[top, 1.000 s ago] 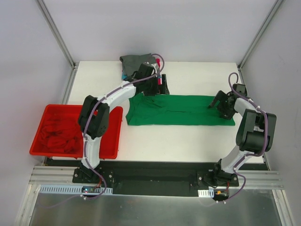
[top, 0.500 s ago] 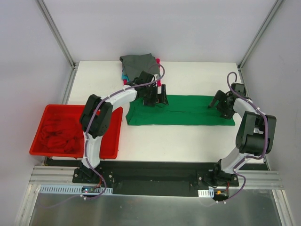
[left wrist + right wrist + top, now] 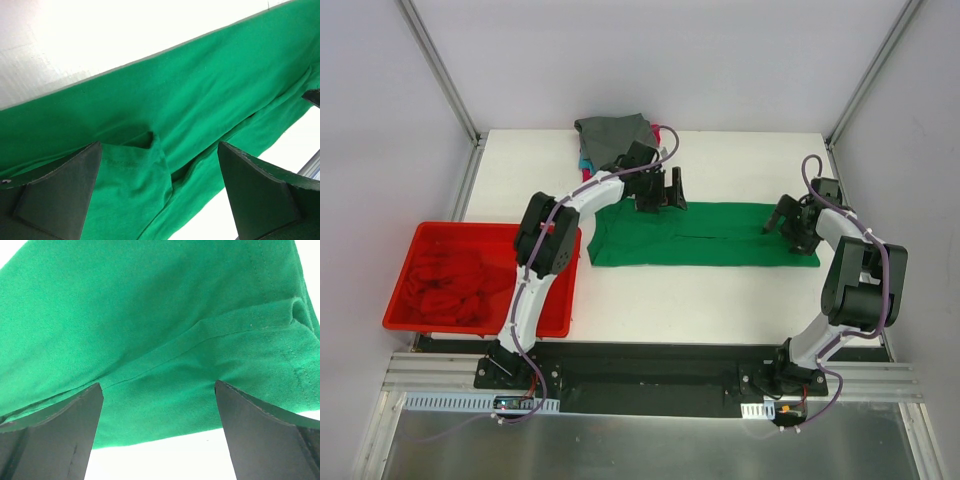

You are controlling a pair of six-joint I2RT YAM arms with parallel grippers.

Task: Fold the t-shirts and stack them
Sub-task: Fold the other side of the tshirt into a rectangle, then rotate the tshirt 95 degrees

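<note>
The bright green cloth t-shirt (image 3: 705,235) is laid flat on the white table (image 3: 740,300) as a long band, its long axis running left to right. The left gripper (image 3: 658,195) is poised over its far edge near the left end, and the right gripper (image 3: 782,222) over its right end. Both are spread wide, with nothing pinched. No label or writing can be read.

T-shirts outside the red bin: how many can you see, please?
4: green t-shirt spread flat in the middle; grey t-shirt topping the far-edge pile, teal t-shirt and magenta t-shirt peeking from beneath. More may be hidden.
</note>
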